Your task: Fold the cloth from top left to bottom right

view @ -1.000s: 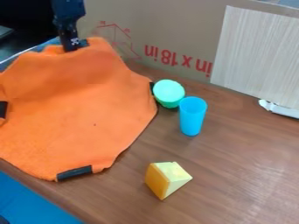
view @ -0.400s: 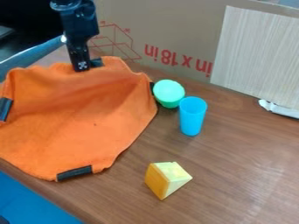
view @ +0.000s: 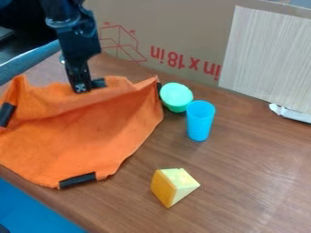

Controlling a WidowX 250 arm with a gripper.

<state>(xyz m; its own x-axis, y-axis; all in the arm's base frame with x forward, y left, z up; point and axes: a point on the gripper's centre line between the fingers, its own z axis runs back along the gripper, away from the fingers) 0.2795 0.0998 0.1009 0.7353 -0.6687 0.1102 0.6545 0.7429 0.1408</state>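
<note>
With the blue cup (view: 200, 120) as the landmark, the orange cloth (view: 91, 134) lies to its left on the brown worktop (view: 243, 173), its near part spread out and its far edge lifted in folds. The gripper (view: 89, 86) is to the cup's upper left, pointing down at that far edge, its jaws closed on the cloth. Black strips mark the cloth's borders. The green bowl (view: 176, 96) is just beside the cup, at its upper left. The yellow wedge (view: 173, 186) sits nearer than the cup and slightly left. Behind the cup stands printed cardboard (view: 176, 27), with a pale panel (view: 267, 59) to the cup's upper right.
</note>
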